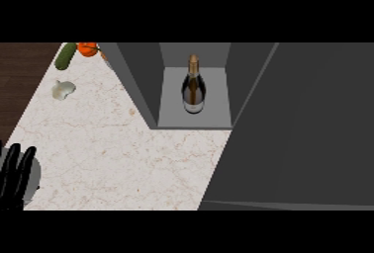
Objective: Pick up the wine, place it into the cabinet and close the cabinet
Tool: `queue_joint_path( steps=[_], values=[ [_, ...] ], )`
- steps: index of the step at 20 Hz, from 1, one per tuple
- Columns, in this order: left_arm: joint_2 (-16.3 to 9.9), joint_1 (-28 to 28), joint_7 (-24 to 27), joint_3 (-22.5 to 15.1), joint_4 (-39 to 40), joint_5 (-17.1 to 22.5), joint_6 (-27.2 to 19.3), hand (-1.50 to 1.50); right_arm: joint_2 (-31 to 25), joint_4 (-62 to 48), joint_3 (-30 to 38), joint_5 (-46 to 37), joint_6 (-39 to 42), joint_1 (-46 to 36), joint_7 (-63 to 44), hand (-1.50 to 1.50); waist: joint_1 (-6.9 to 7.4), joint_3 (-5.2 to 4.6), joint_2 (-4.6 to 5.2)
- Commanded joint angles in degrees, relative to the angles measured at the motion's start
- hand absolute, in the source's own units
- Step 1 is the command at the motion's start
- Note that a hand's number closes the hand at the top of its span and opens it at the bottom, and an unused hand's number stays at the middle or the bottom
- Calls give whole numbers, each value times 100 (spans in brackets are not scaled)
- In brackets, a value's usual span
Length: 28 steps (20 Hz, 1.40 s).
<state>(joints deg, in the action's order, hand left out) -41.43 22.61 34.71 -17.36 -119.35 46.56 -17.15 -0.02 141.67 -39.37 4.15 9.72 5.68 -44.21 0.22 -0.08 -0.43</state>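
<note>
Since the wine is in: only the door is left to shut.
Wine [193, 86]: standing inside the cabinet [139, 84], far up and right of the left hand [16, 173].
Left hand: fingers straight, holding nothing.
Right hand: not seen.
Door [300, 123]: push it slowly, clear of the bottle.

- You had the wine [193, 87] upright inside the cabinet [139, 74], door [306, 123] open.
- Your left hand [16, 173] rested open at the lower-left edge.
- Cucumber [66, 56], tomato [87, 49], garlic [64, 89] sat far-left on the counter [116, 158].
</note>
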Motion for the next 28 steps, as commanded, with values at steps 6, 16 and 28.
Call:
queue_joint_path(
  steps=[6, 16, 28],
  values=[
    [-250, -33, -305, 788, 192, 427, 487, -150, -8, -195, -1721, -884, -1273, -663, 300, 150, -21, -9, -3],
    [-358, -55, -655, 1135, 204, 770, 826, -150, -15, -831, -1939, -1424, -2556, -1964, 365, 150, 47, -15, 1],
    [-181, -432, -853, 1119, 520, 848, 1239, -150, -52, -1861, -1103, -672, -3662, -3832, 228, 150, 199, -17, 79]
  ],
)
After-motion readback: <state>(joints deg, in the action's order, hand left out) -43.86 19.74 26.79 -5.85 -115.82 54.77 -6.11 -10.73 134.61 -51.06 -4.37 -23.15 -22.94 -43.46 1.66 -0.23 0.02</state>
